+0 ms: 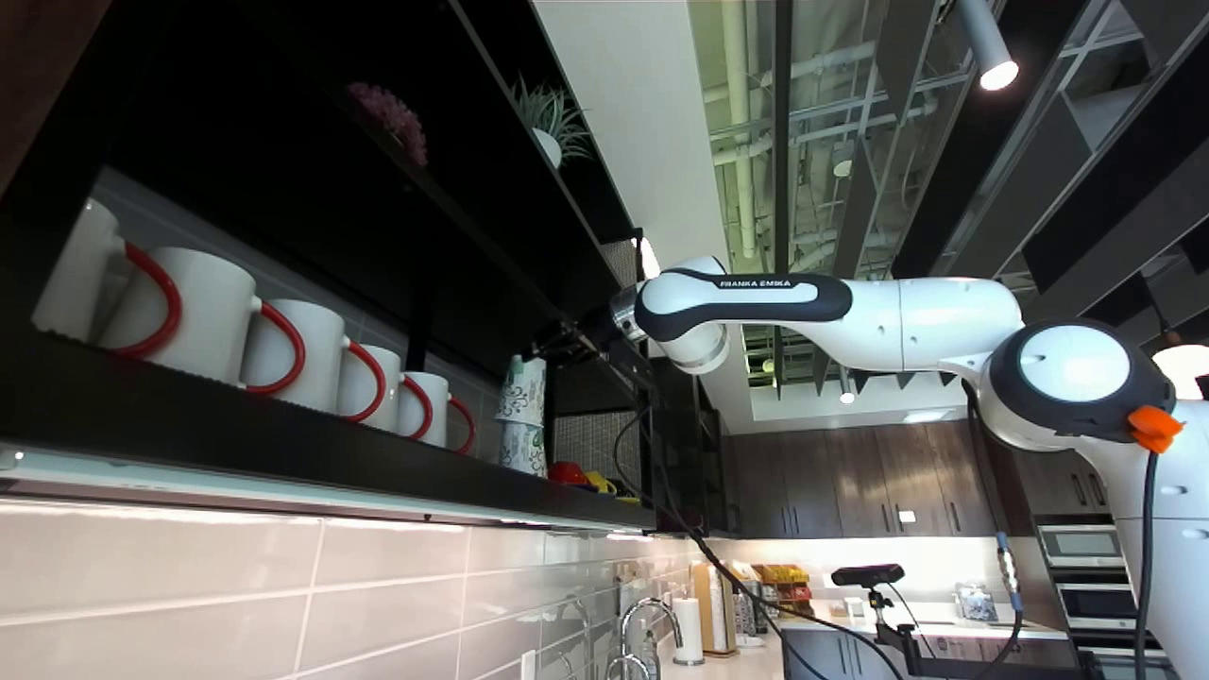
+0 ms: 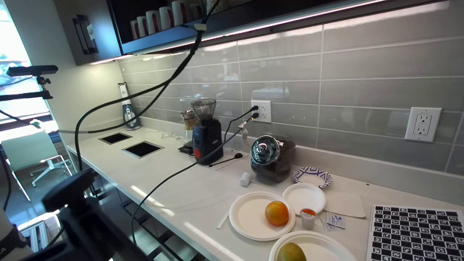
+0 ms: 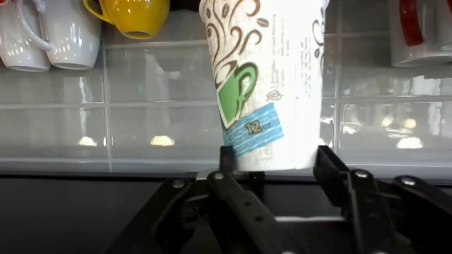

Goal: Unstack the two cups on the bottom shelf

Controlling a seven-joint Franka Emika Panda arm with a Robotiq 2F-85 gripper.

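Although two cup bodies can be read one above the other, unstacking is assessed as incomplete. The upper cup [image 1: 521, 392] is upside down, narrow end uppermost, directly above the lower cup [image 1: 522, 449]; the latter, apparently inverted as well, stands on the bottom shelf [image 1: 331, 451], past the far end of a row of white mugs [image 1: 212, 316]. The hand [image 3: 274, 156] appears clamped on the upper cup, its fingers [image 3: 226, 157] set against both sides of the narrow end in the wrist view. A yellow mug [image 3: 139, 17] is visible to one side, apart from the held cup.

Done, as judged: the hold is in place, and the upper cup seems partly drawn off, since a good portion of the lower cup's wall is exposed beneath its rim. Not established: whether the lower cup's narrow end sits inside the upper one, as the outer wall hides that point. Outstanding: full separation, transfer to a spot beside the lower cup, setting down on the rim, and release. Risk noted: if the walls bind, the lower cup could be carried up or tipped during the lift.
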